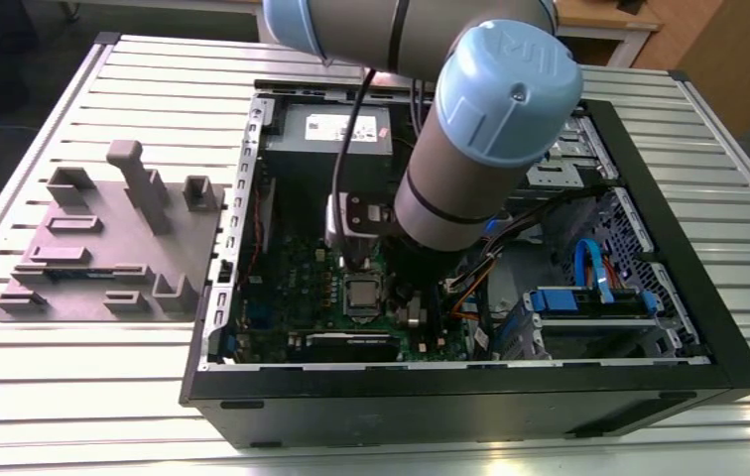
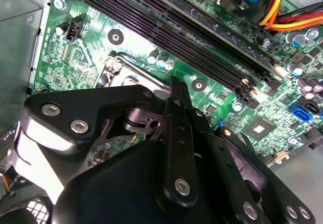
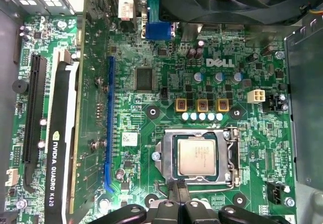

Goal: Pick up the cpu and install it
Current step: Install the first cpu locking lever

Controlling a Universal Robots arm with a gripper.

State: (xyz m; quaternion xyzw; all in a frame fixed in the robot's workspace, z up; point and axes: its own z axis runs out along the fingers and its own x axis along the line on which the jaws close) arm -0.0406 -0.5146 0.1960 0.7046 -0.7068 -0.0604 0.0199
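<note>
The cpu [image 3: 202,156] lies flat in its socket on the green motherboard [image 3: 151,82], silver top up. My end effector [image 3: 180,185] is pressed together, pinching nothing. Its tips sit just beside the socket's metal frame [image 3: 164,156], near one edge of the cpu, and I cannot tell whether they touch the frame. A graphics card [image 3: 55,158] stands in its slot well apart from the socket. The board sits inside an open computer case [image 1: 481,397] on the slatted tabletop [image 1: 84,397], with a grey fixture [image 1: 110,248] at the exterior view's left.
</note>
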